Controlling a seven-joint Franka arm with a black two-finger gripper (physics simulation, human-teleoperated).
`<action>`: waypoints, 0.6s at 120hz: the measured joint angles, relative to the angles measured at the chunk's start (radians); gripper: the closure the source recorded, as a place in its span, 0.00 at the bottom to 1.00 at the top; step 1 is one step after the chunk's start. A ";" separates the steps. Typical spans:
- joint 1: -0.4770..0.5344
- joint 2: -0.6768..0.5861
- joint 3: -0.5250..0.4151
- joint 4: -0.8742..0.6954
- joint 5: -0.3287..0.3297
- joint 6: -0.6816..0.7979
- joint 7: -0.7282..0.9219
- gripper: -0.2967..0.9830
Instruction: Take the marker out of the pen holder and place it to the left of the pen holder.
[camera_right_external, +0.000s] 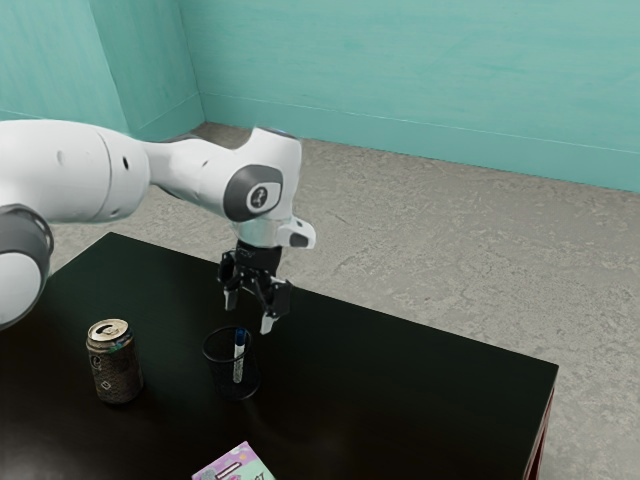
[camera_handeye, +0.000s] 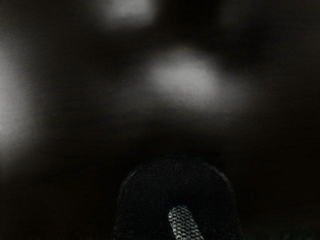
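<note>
Marker (camera_right_external: 239, 366) leans blue end up in the black mesh pen holder (camera_right_external: 221, 373), left of centre in the lower half of the exterior view. The gripper (camera_right_external: 249, 312) hangs just above, its fingers spread wide with nothing between them. I'd judge the marker light, stiff, smooth enough to slip, hardly fragile; best pinched by the blue end above the rim, then drawn straight up, as the mesh cup looks light enough to drag or tip. Marks on its white barrel are too small to read, as are those on the dark can (camera_right_external: 116, 371) at lower left and the pink-and-green box (camera_right_external: 232, 466) at the bottom edge.

In the wrist view, at bottom centre, the marker's pale barrel shows through the holder's mesh; no writing is legible.
</note>
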 joint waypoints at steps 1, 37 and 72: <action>-0.001 -0.003 0.000 -0.006 0.002 -0.004 -0.001 0.23; -0.057 -0.124 -0.002 -0.129 0.034 -0.068 -0.039 0.23; -0.093 -0.125 -0.003 -0.166 0.020 -0.077 -0.062 0.32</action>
